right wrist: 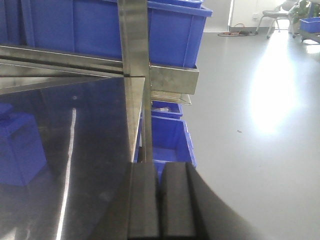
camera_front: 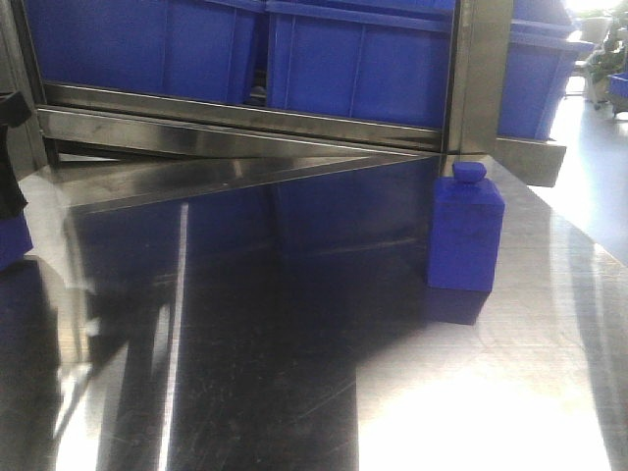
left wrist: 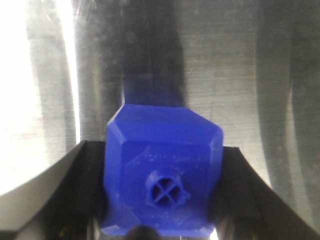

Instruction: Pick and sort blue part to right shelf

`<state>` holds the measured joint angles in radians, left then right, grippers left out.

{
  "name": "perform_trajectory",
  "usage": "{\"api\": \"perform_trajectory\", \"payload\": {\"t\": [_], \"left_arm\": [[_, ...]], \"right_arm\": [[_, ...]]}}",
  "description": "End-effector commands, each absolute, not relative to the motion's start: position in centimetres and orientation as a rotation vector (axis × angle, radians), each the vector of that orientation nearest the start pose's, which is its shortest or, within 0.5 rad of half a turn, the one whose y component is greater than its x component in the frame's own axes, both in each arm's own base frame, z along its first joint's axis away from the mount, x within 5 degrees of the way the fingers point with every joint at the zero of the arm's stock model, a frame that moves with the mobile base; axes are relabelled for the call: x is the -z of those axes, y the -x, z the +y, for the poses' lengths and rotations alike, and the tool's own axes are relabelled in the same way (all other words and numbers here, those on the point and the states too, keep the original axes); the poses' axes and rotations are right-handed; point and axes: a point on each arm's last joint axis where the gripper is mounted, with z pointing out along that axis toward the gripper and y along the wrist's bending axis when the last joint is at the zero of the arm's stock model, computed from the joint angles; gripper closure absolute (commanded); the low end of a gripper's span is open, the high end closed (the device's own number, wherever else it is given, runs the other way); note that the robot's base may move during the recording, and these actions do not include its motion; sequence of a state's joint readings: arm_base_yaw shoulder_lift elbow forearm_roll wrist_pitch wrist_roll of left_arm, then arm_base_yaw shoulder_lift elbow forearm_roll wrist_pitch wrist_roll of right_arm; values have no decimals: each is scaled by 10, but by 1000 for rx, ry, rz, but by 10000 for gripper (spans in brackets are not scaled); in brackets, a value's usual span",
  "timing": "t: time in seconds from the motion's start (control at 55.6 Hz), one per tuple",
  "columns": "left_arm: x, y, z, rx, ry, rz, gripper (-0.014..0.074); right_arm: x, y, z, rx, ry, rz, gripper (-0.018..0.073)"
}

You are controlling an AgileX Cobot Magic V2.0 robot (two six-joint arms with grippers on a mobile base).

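One blue part (left wrist: pixel 162 172) sits between the black fingers (left wrist: pixel 75 190) of my left gripper (left wrist: pixel 162 192), which is shut on its sides above the steel table; its crossed round socket faces the camera. In the front view this gripper (camera_front: pixel 10 211) barely shows at the left edge. A second blue part (camera_front: pixel 464 235) stands upright on the table (camera_front: pixel 294 373) by the right shelf's post (camera_front: pixel 476 78), and shows at the left of the right wrist view (right wrist: pixel 17 147). My right gripper (right wrist: pixel 160 200) is shut with nothing in it, near the table's right edge.
The right shelf's steel front rail (camera_front: pixel 245 123) runs along the back of the table, with large blue bins (camera_front: pixel 363 69) above it. Lower blue bins (right wrist: pixel 170 140) sit under the shelf's end. Open grey floor (right wrist: pixel 250 125) lies to the right.
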<state>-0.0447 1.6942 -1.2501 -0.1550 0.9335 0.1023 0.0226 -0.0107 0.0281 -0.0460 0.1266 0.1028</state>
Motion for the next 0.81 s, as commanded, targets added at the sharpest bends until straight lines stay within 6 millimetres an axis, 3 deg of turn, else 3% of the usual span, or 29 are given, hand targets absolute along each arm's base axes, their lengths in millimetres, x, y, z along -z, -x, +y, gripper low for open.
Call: {"api": "perform_trajectory", "payload": {"t": [0.0,0.252,0.431,0.575,0.791], "left_arm": [[-285,-335,-29,201,-101,2732,365],[-343,-302,-27,191,-106,2528,365],[-376,-260,-24,173,-88,2286,365],[-381,-221,-20,159,-68,2125,365],[-363,-175,-15,137,-35,1923,365]], "right_arm": [[-205,-55,1,-47,-13,1508,503],[-209,-55,1,-50,-11,1464,503],[-212,-54,1,-63,-22,1448,503],[-226,-51,1,-104,-63,1462,503],[-260,-53,1,-95,-67,1548,503]]}}
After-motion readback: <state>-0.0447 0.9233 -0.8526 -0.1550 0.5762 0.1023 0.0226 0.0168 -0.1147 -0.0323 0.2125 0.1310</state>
